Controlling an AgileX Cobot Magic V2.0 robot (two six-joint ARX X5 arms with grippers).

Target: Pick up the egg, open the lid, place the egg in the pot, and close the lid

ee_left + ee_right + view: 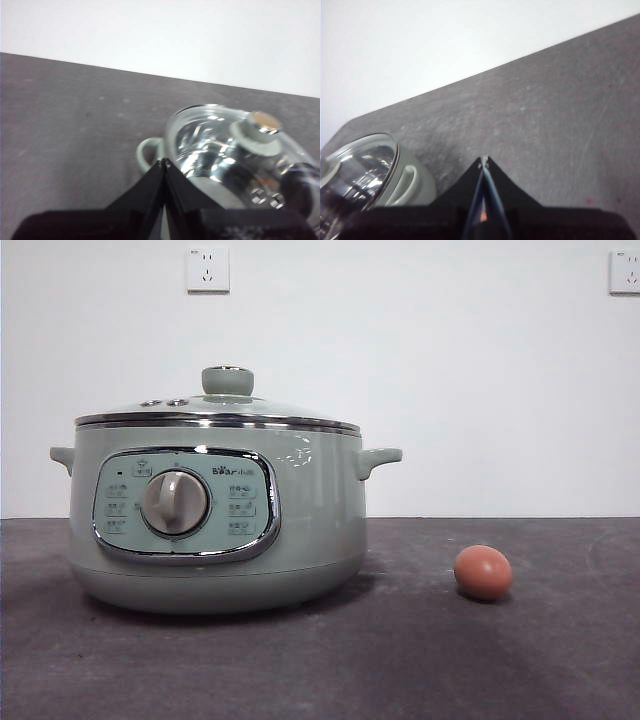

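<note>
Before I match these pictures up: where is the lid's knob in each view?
Front view: the knob tops the lid, upper left of centre.
Left wrist view: knob at right, above the glassy dome.
Right wrist view: not in it.
Shared landmark: the pot's side handle.

Soft even light; wrist views blurred, glare on lid [220, 150].

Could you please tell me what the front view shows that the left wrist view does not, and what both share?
Only the front view shows the egg on the table, the pot's control panel and dial, and two wall sockets. Only the left wrist view shows the left hand, jaws together, above the pot. Both show the pot, the lid on it, and its knob.
</note>
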